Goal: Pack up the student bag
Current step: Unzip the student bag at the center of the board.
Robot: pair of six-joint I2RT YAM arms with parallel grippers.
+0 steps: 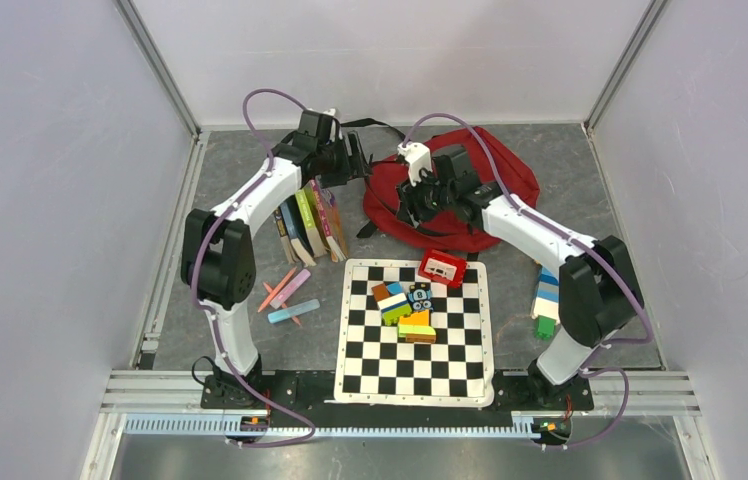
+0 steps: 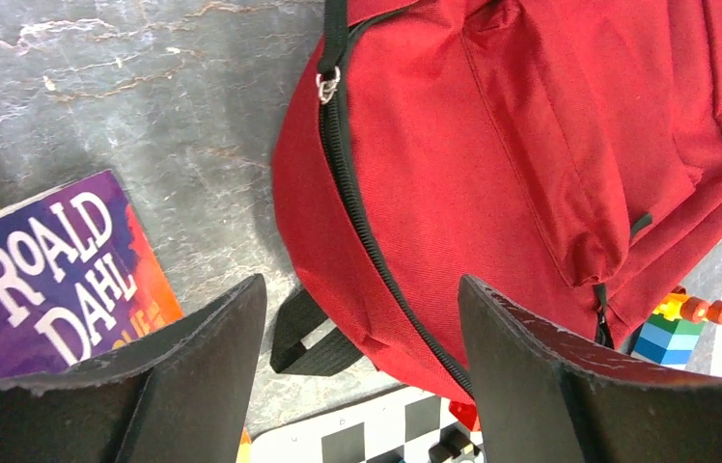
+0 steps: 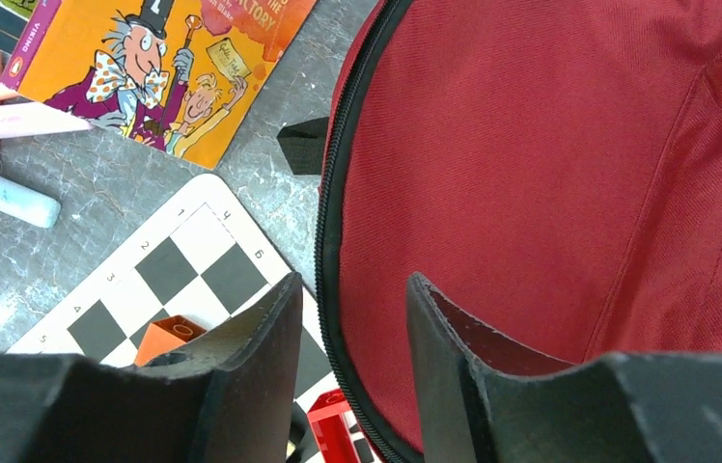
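We judge the packing barely begun. The large dark red fabric backpack lies at the far middle of the table, and its black zip looks shut along the stretch we see. The paperback books, pastel markers, coloured building blocks on the checkered board and the small red toy box all lie outside it. Our left gripper and right gripper hover over the bag's left side, jaws parted, holding nothing. Opening it likely comes first.

Red student bag, black zipper; black-and-white chequered board; purple-and-orange book.
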